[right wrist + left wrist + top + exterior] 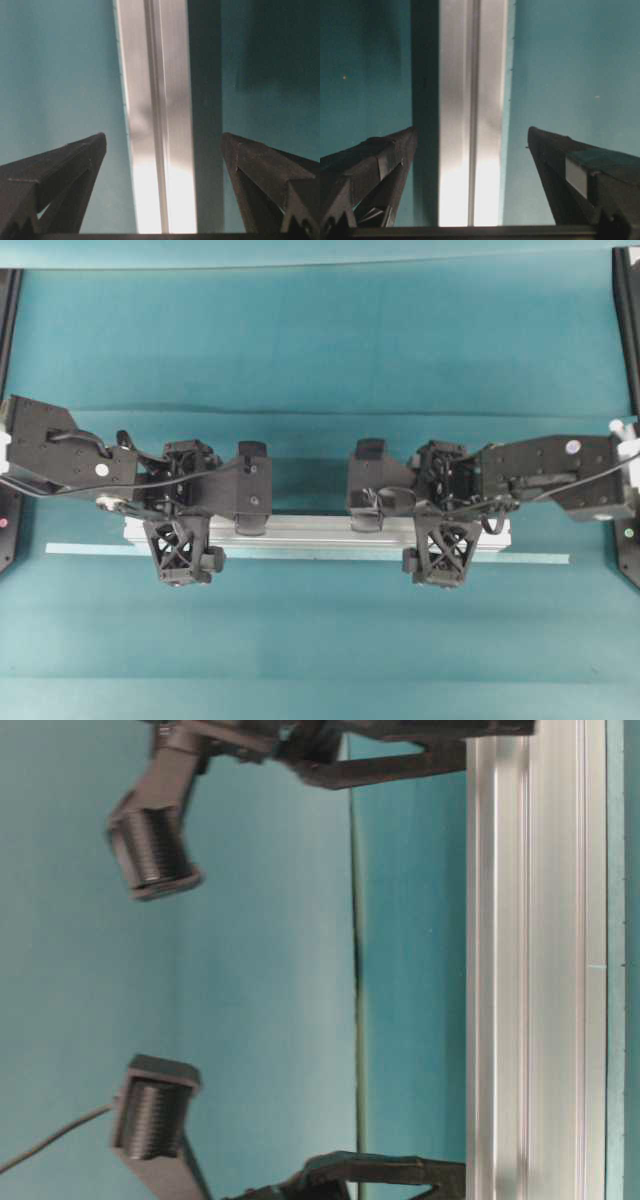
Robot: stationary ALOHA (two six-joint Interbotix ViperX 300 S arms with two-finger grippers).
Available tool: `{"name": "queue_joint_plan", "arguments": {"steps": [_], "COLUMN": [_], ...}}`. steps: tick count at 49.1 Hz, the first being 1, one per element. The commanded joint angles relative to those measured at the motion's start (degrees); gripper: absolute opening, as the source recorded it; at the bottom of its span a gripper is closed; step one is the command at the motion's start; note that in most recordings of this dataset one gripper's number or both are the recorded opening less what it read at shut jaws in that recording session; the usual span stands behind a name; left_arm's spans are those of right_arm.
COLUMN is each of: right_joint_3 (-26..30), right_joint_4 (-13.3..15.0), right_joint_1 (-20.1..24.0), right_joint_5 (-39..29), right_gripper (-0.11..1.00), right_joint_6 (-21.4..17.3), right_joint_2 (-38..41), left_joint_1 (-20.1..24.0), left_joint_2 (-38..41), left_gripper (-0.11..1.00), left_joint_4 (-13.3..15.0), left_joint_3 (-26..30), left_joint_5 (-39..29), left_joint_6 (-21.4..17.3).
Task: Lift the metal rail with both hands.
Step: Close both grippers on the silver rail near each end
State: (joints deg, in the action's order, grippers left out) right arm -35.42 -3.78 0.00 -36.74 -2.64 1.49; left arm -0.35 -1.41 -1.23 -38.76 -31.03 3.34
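The metal rail lies flat across the middle of the teal desk, running from 9 to 3 o'clock in the overhead view, with a thin pale strip just beside its 6 o'clock edge. The left pincer reaches in from 9 o'clock and the right pincer from 3 o'clock, each arm bent at the wrist so its fingers point down over the rail near one end. Both pincers stand spread wide astride the rail, one finger on each side with desk showing between finger and metal in the wrist views, gripping nothing.
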Motion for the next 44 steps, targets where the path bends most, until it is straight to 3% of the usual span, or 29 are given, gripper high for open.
{"name": "queue_joint_plan", "arguments": {"steps": [1, 14, 44], "right_joint_3": [-0.8, -3.6, -3.7], "right_joint_4": [0.1, 0.1, 0.1], "right_joint_1": [-0.3, -0.4, -0.4], "right_joint_5": [1.3, 5.4, 6.7], "right_gripper": [0.96, 0.96, 0.96], "right_joint_6": [0.5, 0.4, -0.3], "right_joint_2": [1.0, 1.8, 3.1], "left_joint_1": [0.0, 0.1, -0.1], "left_joint_2": [0.4, 2.7, 3.7], "left_gripper": [0.99, 0.99, 0.98], "left_joint_4": [-0.1, -0.1, -0.1], "left_joint_3": [-0.3, -2.1, -2.1], "left_joint_5": [0.5, 4.8, 5.1], "left_joint_6": [-0.1, -0.1, 0.1]}}
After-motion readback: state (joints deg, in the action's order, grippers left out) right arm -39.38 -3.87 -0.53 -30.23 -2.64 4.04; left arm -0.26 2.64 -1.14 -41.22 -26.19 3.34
